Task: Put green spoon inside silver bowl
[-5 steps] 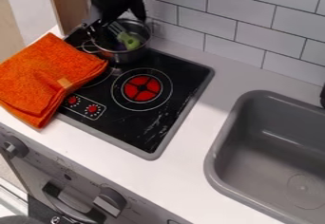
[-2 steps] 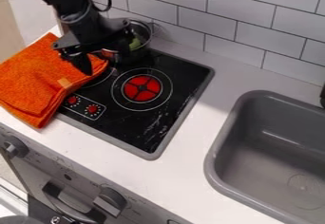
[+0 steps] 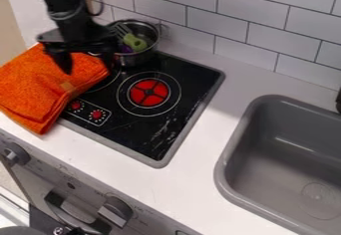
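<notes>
The tool (image 3: 88,63) hangs over the orange cloth (image 3: 40,84) and the near edge of the bowl's corner of the black stovetop (image 3: 143,134), its two fingers spread wide with nothing held between them. Whether it touches the cloth, I cannot tell. Just to the tool's right in the view, the silver bowl (image 3: 138,58) sits upright on the stovetop, partly hidden behind one finger. The green spoon (image 3: 136,43) lies inside the bowl, tilted against its inner side, apart from the tool, with a small purple thing (image 3: 126,49) beside it. Below and right of the tool is the red burner mark (image 3: 148,92). Farther right, well apart from the tool, the grey sink (image 3: 266,149) is set into the white worktop (image 3: 200,152); the tiled wall (image 3: 213,25) stands behind the bowl.
</notes>
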Robot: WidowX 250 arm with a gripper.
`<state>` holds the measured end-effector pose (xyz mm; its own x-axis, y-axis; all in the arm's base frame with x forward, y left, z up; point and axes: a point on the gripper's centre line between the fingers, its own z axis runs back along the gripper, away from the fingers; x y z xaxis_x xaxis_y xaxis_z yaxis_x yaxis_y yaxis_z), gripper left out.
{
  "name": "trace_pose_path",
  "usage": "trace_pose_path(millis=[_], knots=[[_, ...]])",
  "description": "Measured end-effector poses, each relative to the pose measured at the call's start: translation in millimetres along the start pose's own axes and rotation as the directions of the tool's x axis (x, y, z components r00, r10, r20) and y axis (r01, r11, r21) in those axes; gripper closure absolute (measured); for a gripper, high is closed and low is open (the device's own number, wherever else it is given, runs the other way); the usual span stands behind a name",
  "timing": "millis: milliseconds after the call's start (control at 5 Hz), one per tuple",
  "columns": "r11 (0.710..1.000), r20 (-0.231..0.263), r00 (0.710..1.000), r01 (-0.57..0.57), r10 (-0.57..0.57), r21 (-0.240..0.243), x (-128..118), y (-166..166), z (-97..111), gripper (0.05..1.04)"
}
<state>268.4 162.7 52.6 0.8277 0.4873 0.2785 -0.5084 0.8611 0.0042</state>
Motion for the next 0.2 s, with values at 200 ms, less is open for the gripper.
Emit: trace_pose_path(millis=[200], knots=[[0.999,-0.036,0.998,0.043,-0.043,-0.015,18.9,14.7,9.4,0.084]])
